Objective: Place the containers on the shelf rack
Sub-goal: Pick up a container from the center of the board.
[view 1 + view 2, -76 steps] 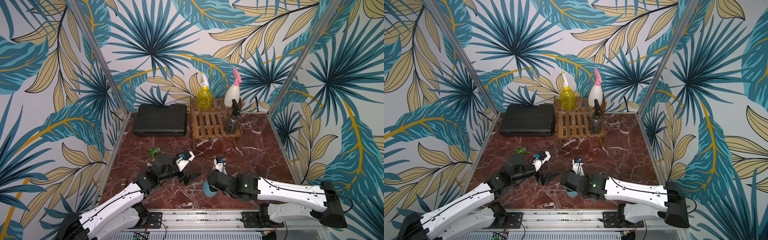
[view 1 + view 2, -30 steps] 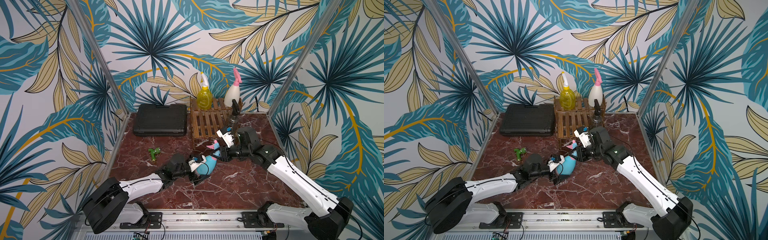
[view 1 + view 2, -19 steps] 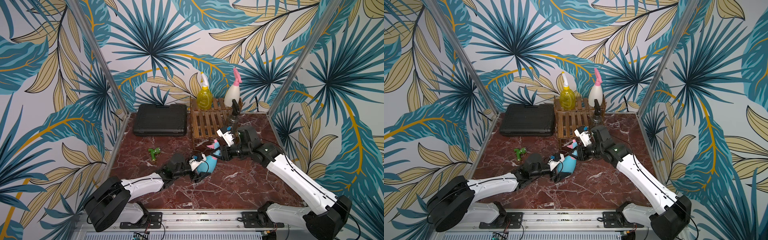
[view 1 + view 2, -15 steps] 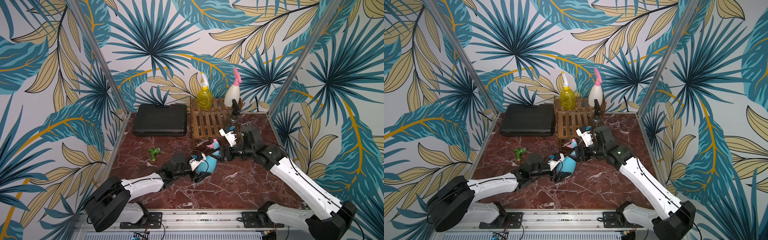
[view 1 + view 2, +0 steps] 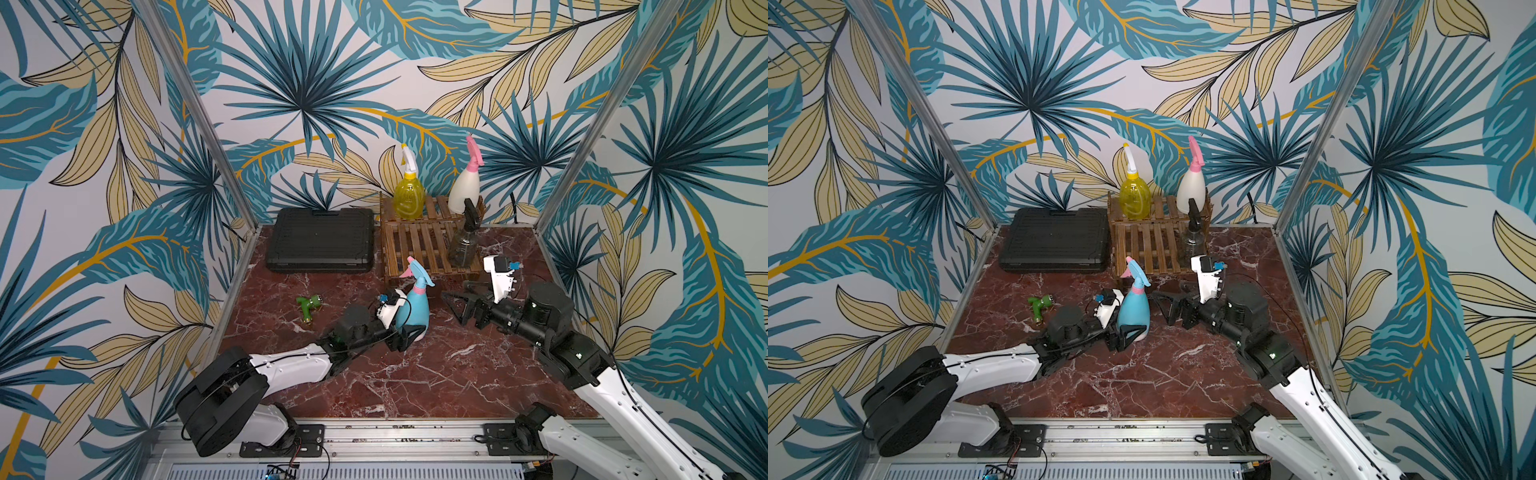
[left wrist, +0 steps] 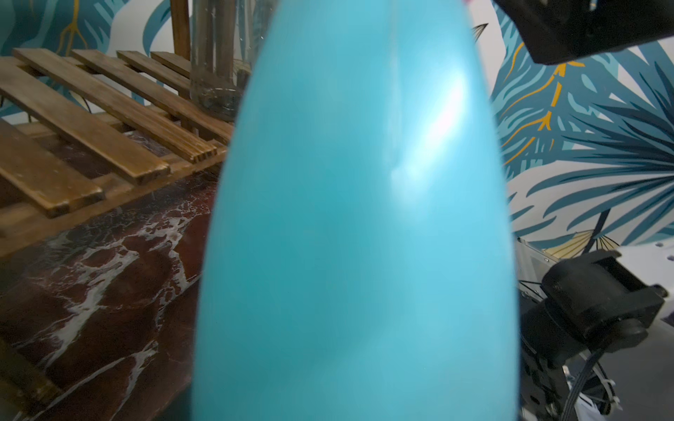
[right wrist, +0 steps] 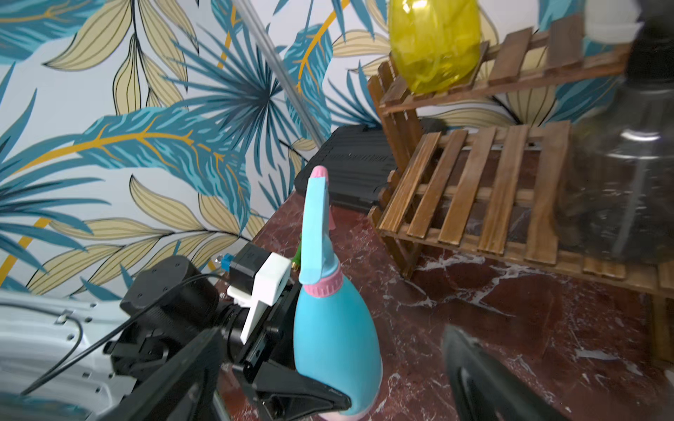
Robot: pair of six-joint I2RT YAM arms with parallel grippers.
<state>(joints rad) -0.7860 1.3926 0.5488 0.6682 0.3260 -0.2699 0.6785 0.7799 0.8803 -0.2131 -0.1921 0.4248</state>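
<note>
Light blue bottle point(image 7: 333, 339) upright above mid-tabletop point(image 7: 492, 302), left gripper point(image 7: 330, 395) closed around its base. Shelf rack point(image 7: 470, 189) at back edge: yellow bottle point(image 7: 434, 43) upper step, smoky bottle point(image 7: 627, 189) lower step, blurred. Black case point(image 7: 350, 171) beside rack. Right gripper's fingers point(image 7: 474, 371) spread wide.

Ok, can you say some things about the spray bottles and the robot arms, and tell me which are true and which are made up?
The light blue plastic spray bottle stands on the brown wooden slatted shelf rack. False: the left gripper holds it above the red marble table, in front of the rack.
The translucent yellow spray bottle is on the rack's upper step. True.
The right gripper holds the smoky clear spray bottle. False: it is open and empty; that bottle stands on the lower step.
The left gripper has its jaws around the blue bottle. True.
</note>
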